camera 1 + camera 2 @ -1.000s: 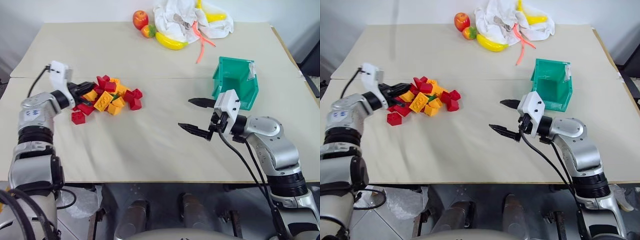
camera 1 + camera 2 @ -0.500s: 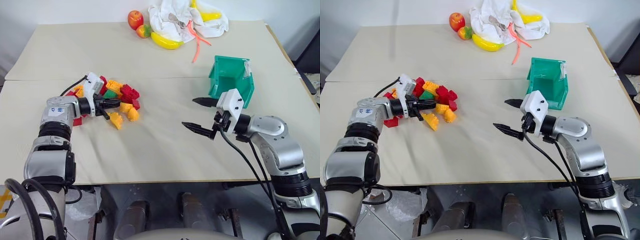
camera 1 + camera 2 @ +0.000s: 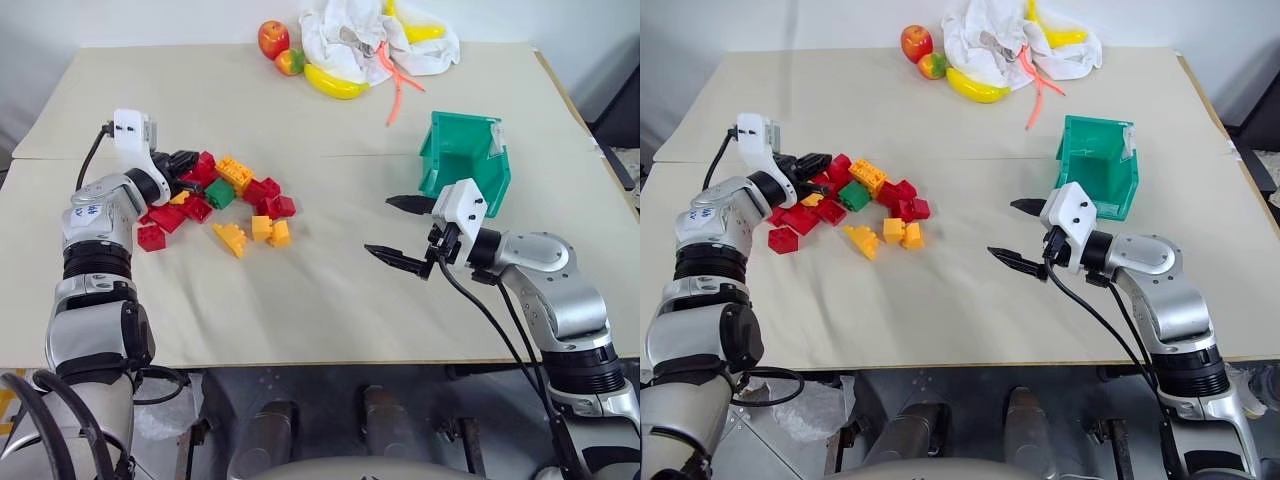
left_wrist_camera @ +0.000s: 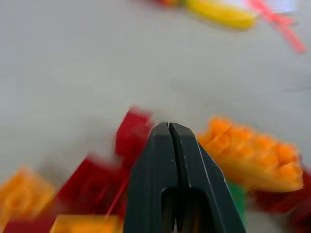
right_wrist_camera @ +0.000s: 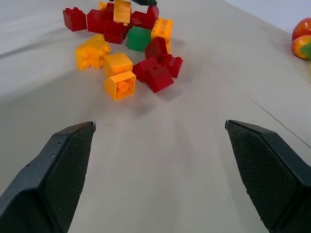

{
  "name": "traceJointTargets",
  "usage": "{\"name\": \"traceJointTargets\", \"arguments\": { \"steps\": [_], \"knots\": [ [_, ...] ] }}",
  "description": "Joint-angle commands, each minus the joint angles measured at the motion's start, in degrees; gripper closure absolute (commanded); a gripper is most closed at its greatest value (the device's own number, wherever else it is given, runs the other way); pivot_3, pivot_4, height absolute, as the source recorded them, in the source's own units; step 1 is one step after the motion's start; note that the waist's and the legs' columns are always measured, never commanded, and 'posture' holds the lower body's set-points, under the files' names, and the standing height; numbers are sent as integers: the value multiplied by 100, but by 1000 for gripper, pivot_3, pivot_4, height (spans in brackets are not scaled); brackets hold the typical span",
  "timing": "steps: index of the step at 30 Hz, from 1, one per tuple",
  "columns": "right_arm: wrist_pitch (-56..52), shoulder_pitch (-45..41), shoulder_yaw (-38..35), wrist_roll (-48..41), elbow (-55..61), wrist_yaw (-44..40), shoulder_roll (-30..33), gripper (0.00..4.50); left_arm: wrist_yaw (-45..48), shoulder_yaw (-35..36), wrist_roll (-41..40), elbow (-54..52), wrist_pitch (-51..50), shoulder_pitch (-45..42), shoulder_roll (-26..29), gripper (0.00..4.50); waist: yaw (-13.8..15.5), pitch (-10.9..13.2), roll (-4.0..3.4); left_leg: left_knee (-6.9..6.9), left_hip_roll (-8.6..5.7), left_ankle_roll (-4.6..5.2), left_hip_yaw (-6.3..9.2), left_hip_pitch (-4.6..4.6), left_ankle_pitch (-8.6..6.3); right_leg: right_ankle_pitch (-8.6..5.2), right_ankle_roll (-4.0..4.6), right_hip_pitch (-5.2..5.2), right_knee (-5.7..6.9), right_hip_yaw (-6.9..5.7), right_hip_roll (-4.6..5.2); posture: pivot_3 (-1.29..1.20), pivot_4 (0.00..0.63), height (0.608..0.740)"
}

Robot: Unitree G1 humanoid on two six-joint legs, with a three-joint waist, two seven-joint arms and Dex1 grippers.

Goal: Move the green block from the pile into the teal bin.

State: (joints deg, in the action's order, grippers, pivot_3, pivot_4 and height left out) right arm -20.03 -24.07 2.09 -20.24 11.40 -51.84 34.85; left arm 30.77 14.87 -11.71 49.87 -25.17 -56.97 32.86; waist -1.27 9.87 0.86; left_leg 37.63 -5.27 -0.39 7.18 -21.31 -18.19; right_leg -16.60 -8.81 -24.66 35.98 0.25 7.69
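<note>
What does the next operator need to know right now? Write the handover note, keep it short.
Left hand: shut, holding nothing, at the far-left edge of the pile.
Right hand: open and empty, above the table in front of the teal bin.
Green block: lying uncovered on the table among the red and orange-yellow bricks, just right of the left hand's fingertips, not gripped.
Done: nothing delivered; the teal bin looks empty as far as its inside shows.
Left: open the left hand, grasp the green block, carry it to the teal bin and drop it in.
</note>
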Motion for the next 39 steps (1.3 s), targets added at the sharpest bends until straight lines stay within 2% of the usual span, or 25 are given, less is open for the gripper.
{"name": "traceJointTargets", "arguments": {
  "steps": [1,7,16,22,27,29,31,33,36,39],
  "knots": [
    [128,-119,-45,20,7,-43,24,0,-16,-158,23,-179,-623,85,18,4473,-2,0,0,3,-1,0,0,0,0,1,-2,2,0,1,0,0,150,740],
    [138,-197,-19,76,-85,-71,36,0,284,-575,67,-125,-2129,-282,-35,4473,-1,-3,-5,17,-5,0,-3,9,-1,2,-3,12,3,2,-1,0,150,740],
    [158,-136,-111,118,-84,-83,96,0,350,-673,-41,-35,-2923,-604,-219,4473,-19,0,1,31,-3,-5,-6,6,-4,4,-5,7,22,8,-10,0,150,740],
    [166,-148,-108,141,-118,-94,111,0,1277,-1293,-349,-1409,-3565,-181,-353,4473,1,2,2,32,-1,-1,-5,-1,-6,4,-6,7,18,9,-3,0,150,740],
    [225,-134,-128,156,-133,-114,142,0,1441,-638,-777,-2411,-2833,410,-203,4473,-48,3,0,29,11,-3,-6,-4,-7,4,-6,-2,11,10,-6,0,150,740],
    [259,-98,-132,151,-131,-131,168,0,1902,-509,-904,-2781,-1990,766,-89,4473,-48,3,0,29,12,-5,-7,-4,-8,4,-5,-5,1,9,-8,0,150,740],
    [285,-80,-129,149,-137,-144,185,0,1913,-291,-932,-3023,-1316,1053,-75,4473,-36,3,-1,29,14,-6,-8,-2,-8,4,-5,-4,-2,10,-6,0,150,740],
    [304,-76,-129,152,-153,-156,189,0,1872,-224,-951,-3201,-1289,1277,57,4473,-7,3,0,31,13,-6,-6,-2,-8,4,-5,-1,-9,9,-3,0,150,740],
    [356,-116,-118,164,-219,-197,173,0,1690,-159,-1069,-3882,-2053,1742,426,3904,-2,3,-1,33,10,-2,-5,-2,-10,4,-5,2,-6,10,-1,0,150,740],
    [412,-154,-131,151,-283,-244,170,0,1640,235,-1436,-4620,-2663,2239,769,3014,-14,4,-2,31,12,3,-3,-3,-13,4,-5,2,2,12,-1,0,150,740]
  ]
}}
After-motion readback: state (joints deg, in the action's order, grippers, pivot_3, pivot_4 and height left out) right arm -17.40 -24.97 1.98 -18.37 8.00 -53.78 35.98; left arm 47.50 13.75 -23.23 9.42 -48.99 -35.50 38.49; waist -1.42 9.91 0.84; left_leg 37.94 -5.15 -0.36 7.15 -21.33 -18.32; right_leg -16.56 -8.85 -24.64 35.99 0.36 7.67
